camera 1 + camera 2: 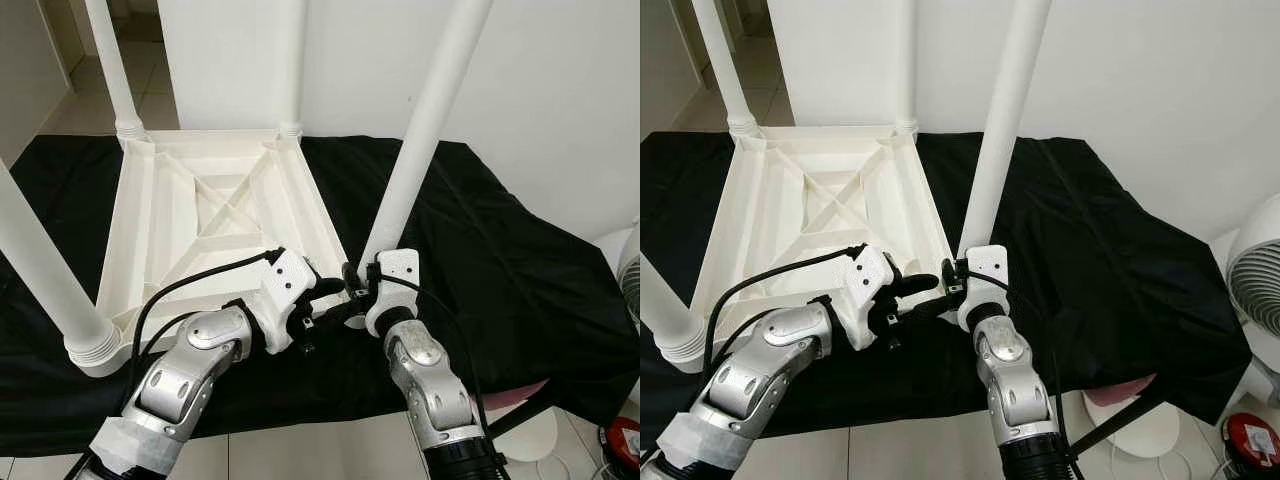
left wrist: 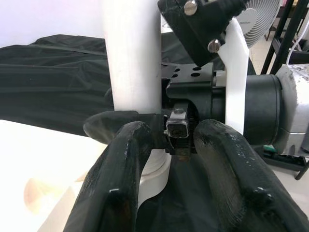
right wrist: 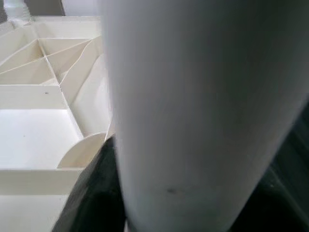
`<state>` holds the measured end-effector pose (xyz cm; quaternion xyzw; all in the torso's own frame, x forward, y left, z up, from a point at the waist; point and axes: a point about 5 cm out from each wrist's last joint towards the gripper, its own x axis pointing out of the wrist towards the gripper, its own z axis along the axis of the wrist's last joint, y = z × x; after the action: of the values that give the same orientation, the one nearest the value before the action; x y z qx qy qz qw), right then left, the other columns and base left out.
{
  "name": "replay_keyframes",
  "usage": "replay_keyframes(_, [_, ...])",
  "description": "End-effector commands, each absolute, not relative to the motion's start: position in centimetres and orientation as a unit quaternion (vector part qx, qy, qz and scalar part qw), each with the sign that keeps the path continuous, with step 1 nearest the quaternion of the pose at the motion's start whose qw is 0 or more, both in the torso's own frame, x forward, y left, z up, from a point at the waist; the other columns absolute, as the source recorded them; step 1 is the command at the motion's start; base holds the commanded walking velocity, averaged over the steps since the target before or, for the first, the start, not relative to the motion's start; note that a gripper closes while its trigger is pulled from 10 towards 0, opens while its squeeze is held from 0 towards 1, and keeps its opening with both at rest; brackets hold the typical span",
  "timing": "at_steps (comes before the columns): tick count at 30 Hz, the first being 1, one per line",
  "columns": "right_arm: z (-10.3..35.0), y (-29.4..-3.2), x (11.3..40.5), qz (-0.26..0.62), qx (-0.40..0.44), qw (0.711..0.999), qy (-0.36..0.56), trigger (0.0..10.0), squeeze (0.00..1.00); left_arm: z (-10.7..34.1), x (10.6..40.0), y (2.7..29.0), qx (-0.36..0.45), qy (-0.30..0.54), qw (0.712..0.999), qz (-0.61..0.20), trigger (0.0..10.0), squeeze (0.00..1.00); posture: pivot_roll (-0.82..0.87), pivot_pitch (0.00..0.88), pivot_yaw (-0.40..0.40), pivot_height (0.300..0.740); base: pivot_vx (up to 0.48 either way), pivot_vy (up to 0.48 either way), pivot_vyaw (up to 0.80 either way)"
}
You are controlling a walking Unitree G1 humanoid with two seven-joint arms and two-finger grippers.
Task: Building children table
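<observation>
The near-right table leg [image 1: 420, 140] stands almost upright, leaning slightly right, its foot seated in the corner socket of the upturned white tabletop [image 1: 215, 215] lying on the black cloth [image 1: 500, 260]; its long axis runs up out of frame. The right hand [image 1: 362, 283] is nearer, its fingers clamped on the leg's base; the left hand [image 1: 318, 305] reaches across from the left, fingers apart just short of that same base. No brand or writing is legible.

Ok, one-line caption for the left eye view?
Both grippers, left and right, meet at the base of the near-right leg of the upturned white tabletop.
</observation>
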<state>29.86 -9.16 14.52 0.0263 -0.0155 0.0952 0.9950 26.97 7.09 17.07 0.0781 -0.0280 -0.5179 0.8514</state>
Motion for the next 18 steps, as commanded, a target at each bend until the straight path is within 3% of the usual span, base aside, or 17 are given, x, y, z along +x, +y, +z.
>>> replay_keyframes(1, [14.6, -9.2, 29.6, 0.077, 0.059, 0.995, -0.013, 10.0, 1.0, 17.2, 26.9, 6.8, 0.075, -0.026, 0.844, -0.53, 10.0, 0.0, 0.03, 0.042, -0.076, 0.74, 0.0, 0.0, 0.0])
replay_keyframes(10, [15.5, -10.2, 29.6, 0.126, 0.05, 0.99, -0.035, 10.0, 1.0, 17.2, 26.9, 6.8, 0.075, -0.026, 0.845, -0.53, 10.0, 0.0, 0.03, 0.044, -0.077, 0.74, 0.0, 0.0, 0.0])
replay_keyframes(11, [15.3, -11.1, 29.6, 0.166, 0.038, 0.985, -0.02, 10.0, 0.92, 17.2, 26.9, 6.8, 0.076, -0.026, 0.845, -0.529, 10.0, 0.0, 0.04, 0.045, -0.077, 0.74, 0.0, 0.0, 0.0])
replay_keyframes(12, [15.3, -11.1, 29.6, 0.166, 0.038, 0.985, -0.02, 10.0, 0.92, 17.2, 26.9, 6.8, 0.076, -0.026, 0.845, -0.529, 10.0, 0.0, 0.04, 0.045, -0.077, 0.74, 0.0, 0.0, 0.0])
replay_keyframes(13, [15.4, -11.5, 29.5, 0.185, 0.03, 0.982, -0.018, 10.0, 0.0, 17.2, 26.9, 6.8, 0.074, -0.026, 0.845, -0.529, 10.0, 0.0, 0.03, 0.046, -0.078, 0.74, 0.0, 0.0, 0.0])
replay_keyframes(18, [15.2, -12.7, 28.9, 0.296, -0.031, 0.954, -0.024, 10.0, 0.0, 17.2, 26.8, 6.8, 0.073, -0.026, 0.845, -0.53, 10.0, 0.0, 0.03, 0.048, -0.075, 0.74, 0.0, 0.0, 0.0])
